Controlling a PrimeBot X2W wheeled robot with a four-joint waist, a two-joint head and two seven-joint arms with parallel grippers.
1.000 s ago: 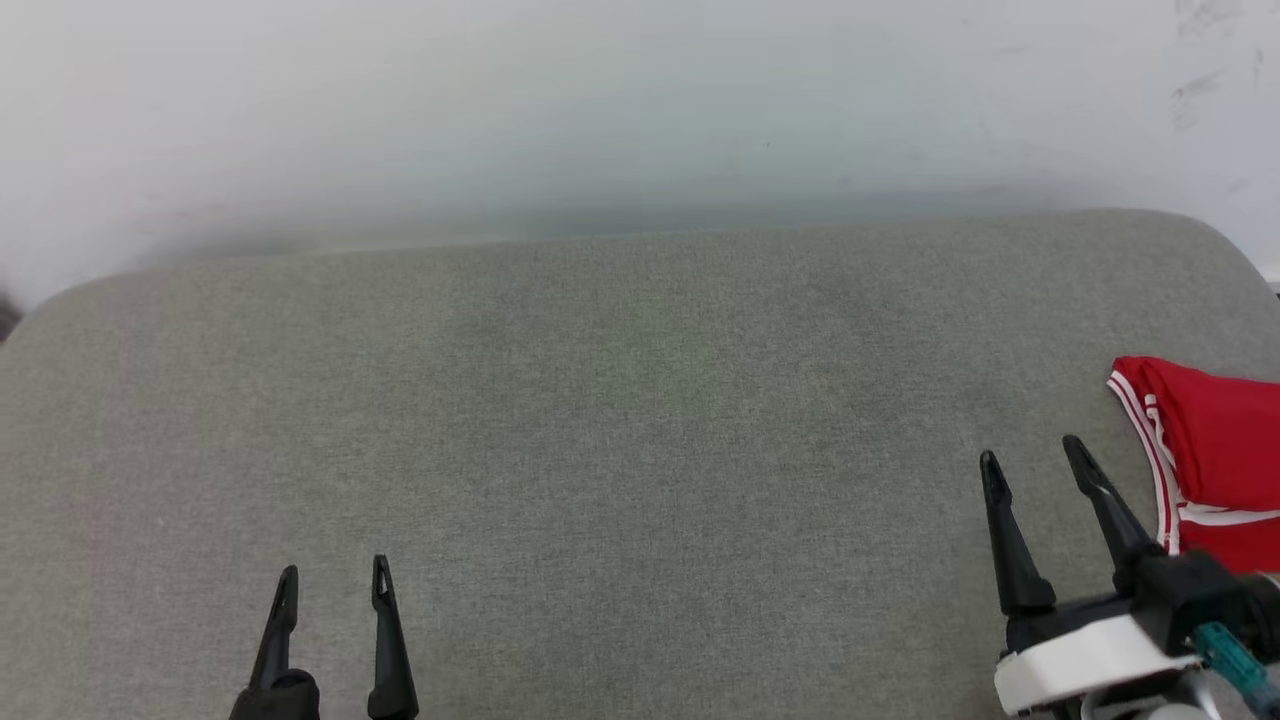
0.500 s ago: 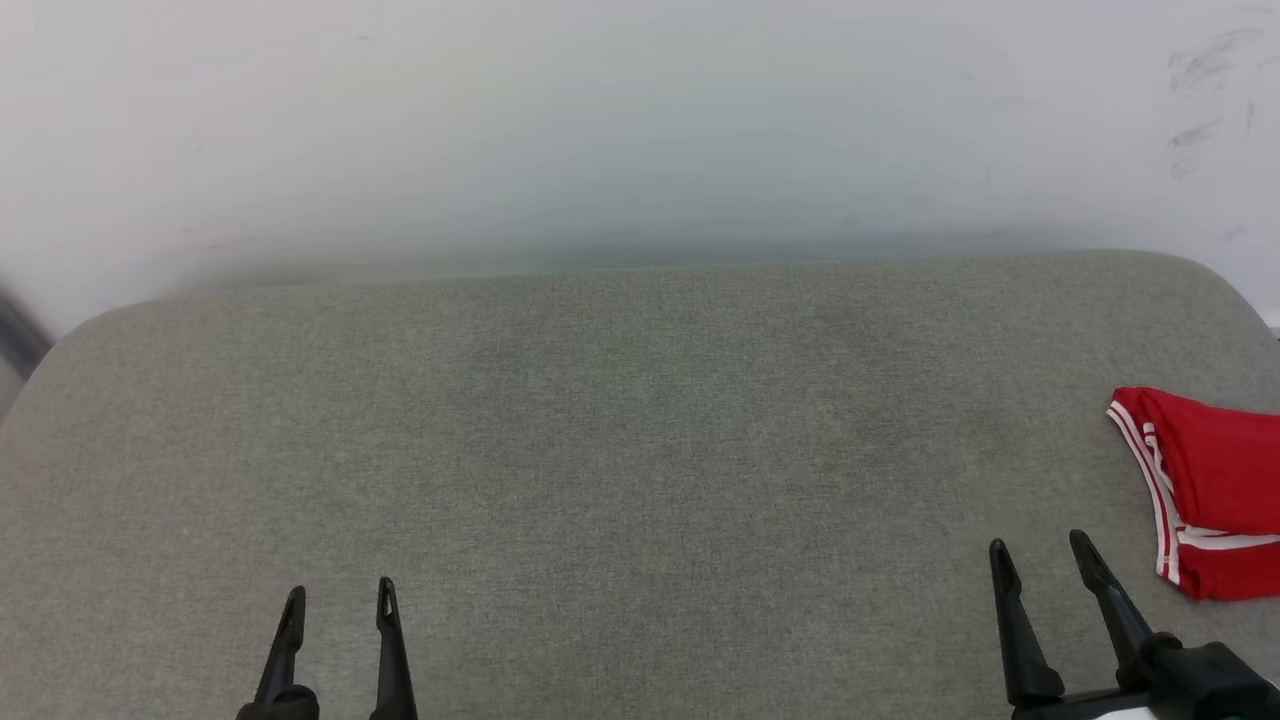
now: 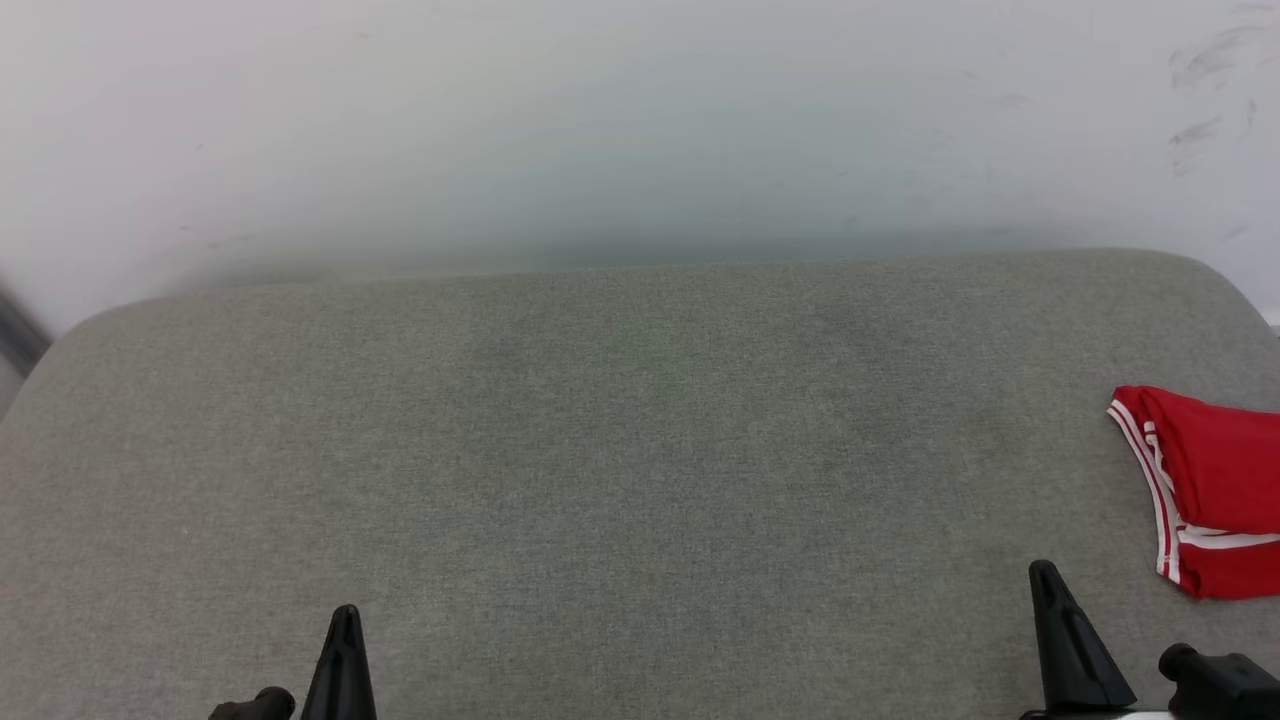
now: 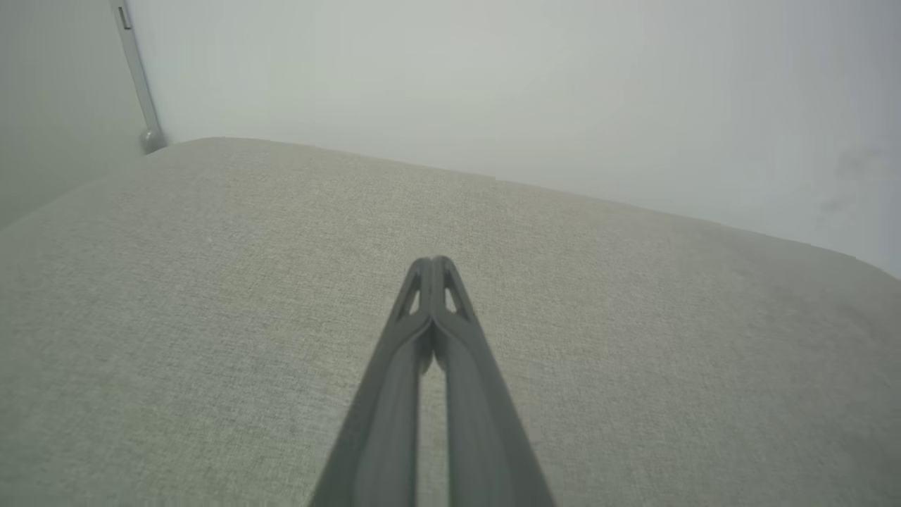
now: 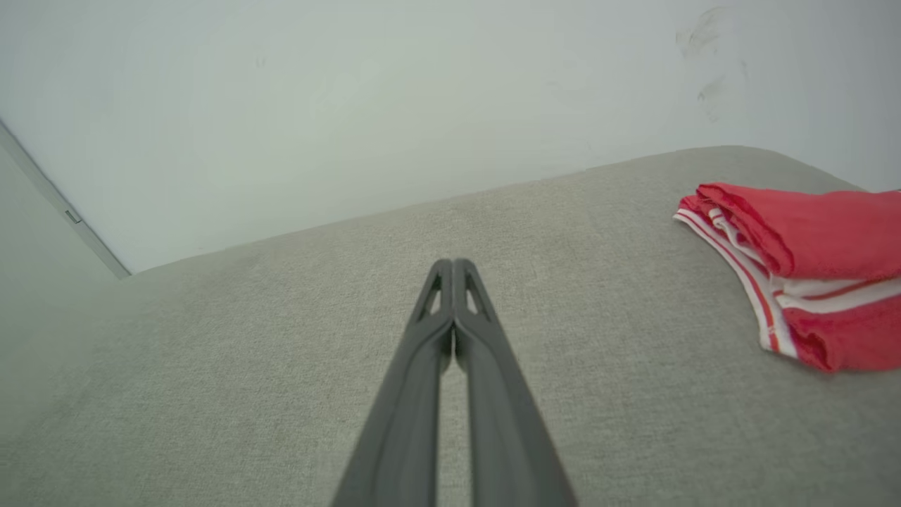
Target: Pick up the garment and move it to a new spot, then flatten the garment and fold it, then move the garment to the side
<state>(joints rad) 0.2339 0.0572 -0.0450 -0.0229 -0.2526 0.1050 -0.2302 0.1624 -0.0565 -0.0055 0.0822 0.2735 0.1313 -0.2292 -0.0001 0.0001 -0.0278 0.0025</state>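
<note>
Rightward, garment (image 3: 1222, 452) on cushion (image 3: 640, 450)

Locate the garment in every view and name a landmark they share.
Head view: garment at the right edge, mid-height, on the cushion, cut off by the frame.
Left wrist view: cushion and wall ahead of the shut left gripper.
Right wrist view: garment at the right edge, upper half, right of the shut right gripper.
Shared landmark: the cushion's rounded far-right corner against the wall.
</note>
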